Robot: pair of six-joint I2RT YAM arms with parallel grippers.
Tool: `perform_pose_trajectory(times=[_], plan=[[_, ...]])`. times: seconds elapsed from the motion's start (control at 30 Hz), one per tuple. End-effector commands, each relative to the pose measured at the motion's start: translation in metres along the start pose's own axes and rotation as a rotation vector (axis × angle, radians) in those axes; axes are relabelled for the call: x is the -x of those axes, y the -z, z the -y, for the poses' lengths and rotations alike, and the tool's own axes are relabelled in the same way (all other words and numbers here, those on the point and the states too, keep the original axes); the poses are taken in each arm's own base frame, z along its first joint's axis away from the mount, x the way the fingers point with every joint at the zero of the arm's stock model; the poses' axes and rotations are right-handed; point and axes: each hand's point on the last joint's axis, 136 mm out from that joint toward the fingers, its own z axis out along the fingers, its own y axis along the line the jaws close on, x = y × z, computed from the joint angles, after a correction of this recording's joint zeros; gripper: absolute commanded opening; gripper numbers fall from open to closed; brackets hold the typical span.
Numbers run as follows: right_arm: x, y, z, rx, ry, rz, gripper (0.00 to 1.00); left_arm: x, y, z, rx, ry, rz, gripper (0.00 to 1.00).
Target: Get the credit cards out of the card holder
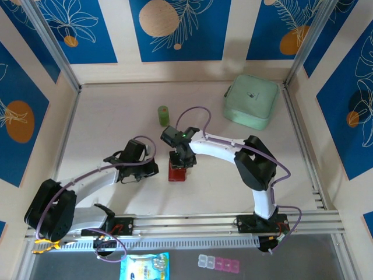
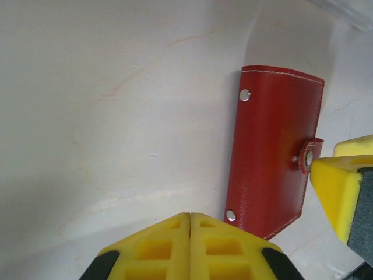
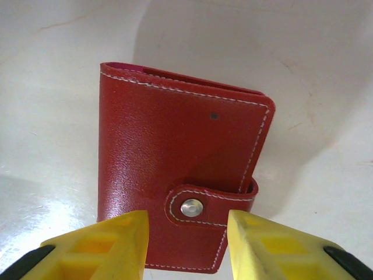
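while the card holder (image 3: 175, 163) lay flat and closed on the pale table (image 1: 116, 116), its little tab snapped over one long edge, the right gripper (image 3: 186, 245) hung directly above the tab end with its fingers spread apart. from the right wrist, the snap sat in the gap between them. from the left wrist, one yellow right fingertip (image 2: 335, 186) stood just beside the tab; whether it touched the leather could not be told. the left gripper (image 2: 190, 245) sat low at the holder's other long edge, near a corner rivet, its two fingers pressed together on nothing. from above, the holder lay under the right gripper.
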Motion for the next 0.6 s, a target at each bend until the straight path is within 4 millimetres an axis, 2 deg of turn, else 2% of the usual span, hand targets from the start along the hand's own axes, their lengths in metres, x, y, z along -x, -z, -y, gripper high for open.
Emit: perform_pose_trajectory(times=[0.0,0.2,0.57], plan=[[-0.006,-0.001,0.003,-0.055,-0.005,-0.027,0.40,0.000,0.001,0.004,-0.043,-0.004,0.002,0.00],[-0.005,-0.010,0.004,-0.078,-0.003,-0.039,0.40,0.000,0.001,0.006,-0.057,-0.011,-0.005,0.00],[-0.008,-0.025,0.006,-0.090,-0.012,-0.057,0.32,-0.003,-0.002,0.015,-0.109,-0.015,-0.032,0.00]])
